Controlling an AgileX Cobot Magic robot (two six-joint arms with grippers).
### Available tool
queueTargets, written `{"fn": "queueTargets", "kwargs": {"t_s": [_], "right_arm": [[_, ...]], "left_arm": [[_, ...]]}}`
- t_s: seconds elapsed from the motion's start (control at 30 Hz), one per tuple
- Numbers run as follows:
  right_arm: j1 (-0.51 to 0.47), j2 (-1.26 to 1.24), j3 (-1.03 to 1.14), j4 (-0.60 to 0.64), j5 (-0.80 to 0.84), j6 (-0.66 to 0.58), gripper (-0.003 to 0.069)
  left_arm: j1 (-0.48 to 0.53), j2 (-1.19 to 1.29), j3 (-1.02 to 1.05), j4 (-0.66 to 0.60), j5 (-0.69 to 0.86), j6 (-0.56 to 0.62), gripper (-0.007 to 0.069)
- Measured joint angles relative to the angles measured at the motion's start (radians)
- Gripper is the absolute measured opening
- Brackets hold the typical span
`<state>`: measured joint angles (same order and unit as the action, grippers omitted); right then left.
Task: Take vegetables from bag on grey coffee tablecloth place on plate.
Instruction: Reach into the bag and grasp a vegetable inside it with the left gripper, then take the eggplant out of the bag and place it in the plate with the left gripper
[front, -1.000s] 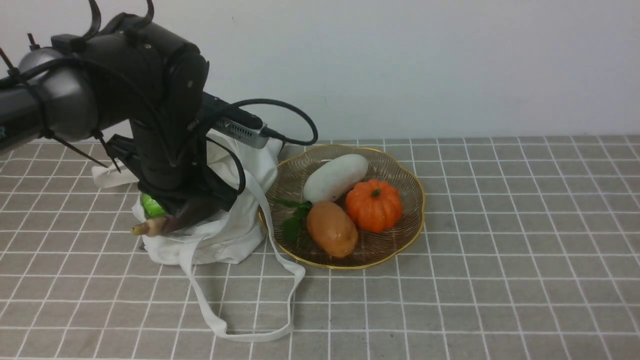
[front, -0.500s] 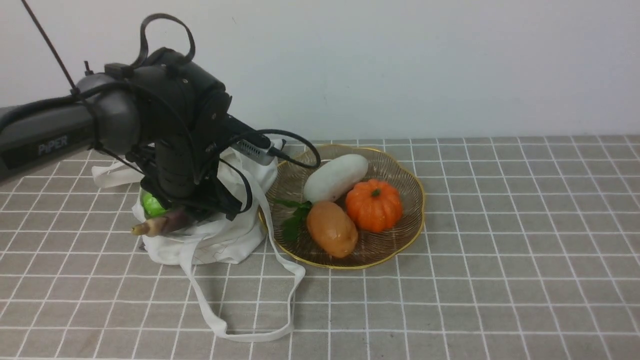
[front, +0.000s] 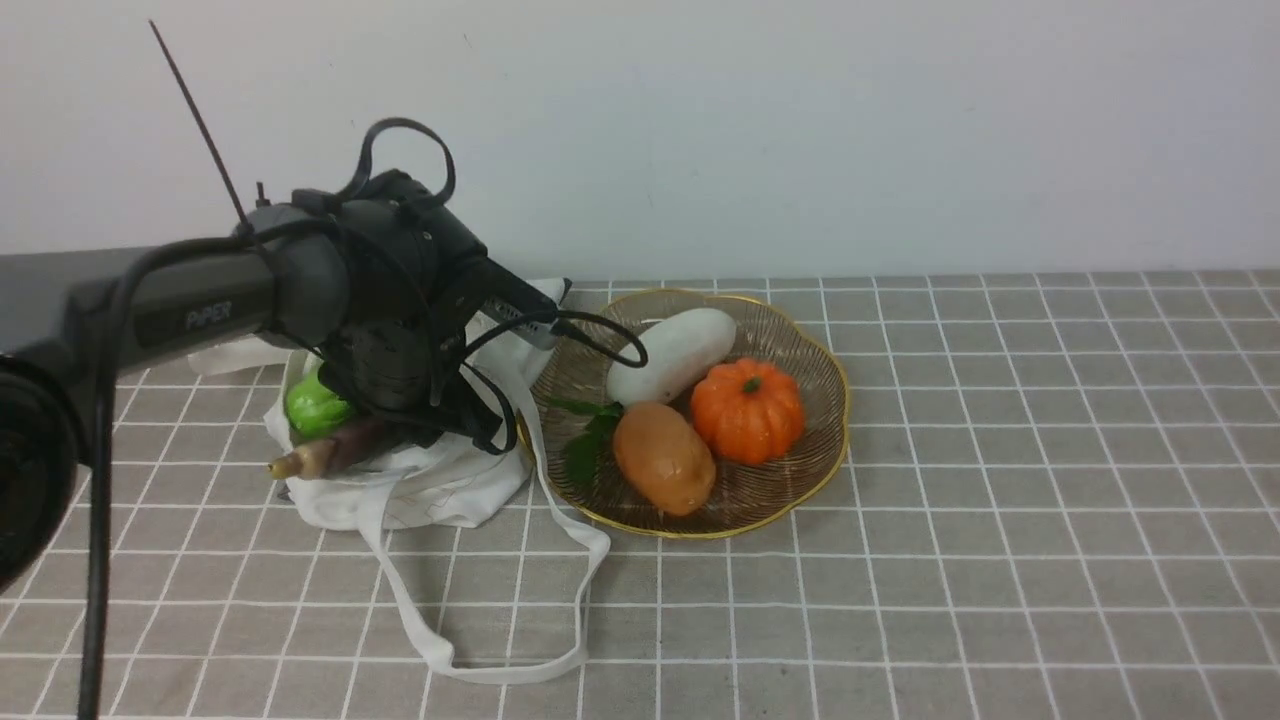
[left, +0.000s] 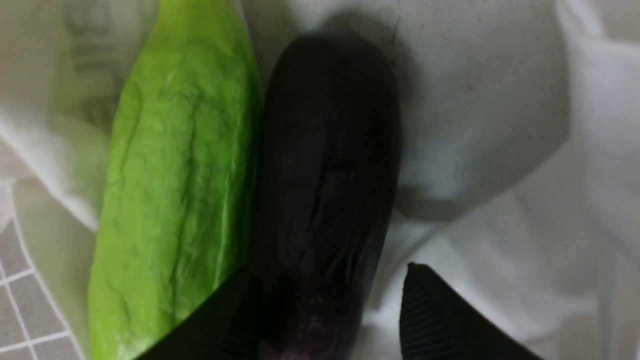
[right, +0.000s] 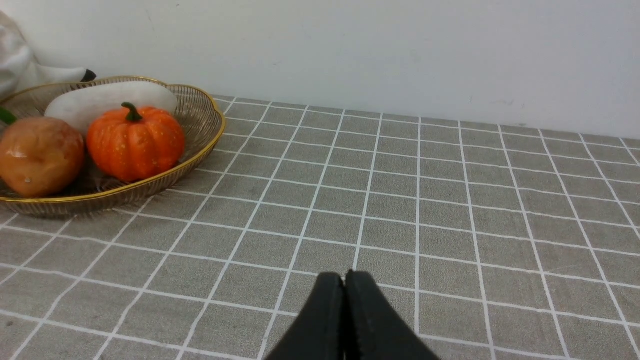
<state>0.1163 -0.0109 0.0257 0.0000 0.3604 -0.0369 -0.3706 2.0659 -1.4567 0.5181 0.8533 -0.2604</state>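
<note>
The off-white bag (front: 440, 480) lies on the checked tablecloth (front: 1000, 500), left of the amber plate (front: 775, 492). The purple eggplant (front: 345, 443) and green gourd (front: 315, 408) stick out of its mouth side by side. My left wrist (front: 390, 340) hangs over the bag and hides the fingers in the front view. In the left wrist view my left gripper (left: 330, 270) is open, one finger on each side of the eggplant (left: 325, 150), with a small gap at one finger. The gourd (left: 170, 175) lies beside it. My right gripper (right: 344, 280) is shut and empty above the cloth.
The plate holds a white vegetable (front: 670, 355), an orange pumpkin (front: 748, 410), a brown potato-like one (front: 663, 457) and green leaves (front: 590, 440). The bag's long strap (front: 500, 670) loops toward the front. A wall stands behind the table.
My left arm has swung right and down over the bag's mouth. The eggplant, gourd and plate have stayed in place.
</note>
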Motion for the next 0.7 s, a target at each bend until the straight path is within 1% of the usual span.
{"fn": "queueTargets", "kwargs": {"t_s": [0.13,0.17,0.23,0.33,0.5,0.7], "right_arm": [[0.0,0.0,0.0,0.0,0.0,0.0,-0.0015],[0.0,0.0,0.0,0.0,0.0,0.0,-0.0015],[0.0,0.0,0.0,0.0,0.0,0.0,-0.0015],[0.0,0.0,0.0,0.0,0.0,0.0,-0.0015],[0.0,0.0,0.0,0.0,0.0,0.0,-0.0015],[0.0,0.0,0.0,0.0,0.0,0.0,-0.0015]], "left_arm": [[0.0,0.034,-0.001,0.077,-0.018,-0.069,0.0229],[0.0,0.038,-0.001,0.088,-0.018,-0.09,0.0224],[-0.001,0.044,-0.001,0.109,-0.018,-0.129,0.0225],[-0.002,0.049,-0.001,0.119,-0.019,-0.154,0.0225],[-0.022,0.031,-0.001,0.114,0.0,-0.139,0.0225],[-0.092,-0.128,-0.001,-0.016,0.07,-0.125,0.0225]]}}
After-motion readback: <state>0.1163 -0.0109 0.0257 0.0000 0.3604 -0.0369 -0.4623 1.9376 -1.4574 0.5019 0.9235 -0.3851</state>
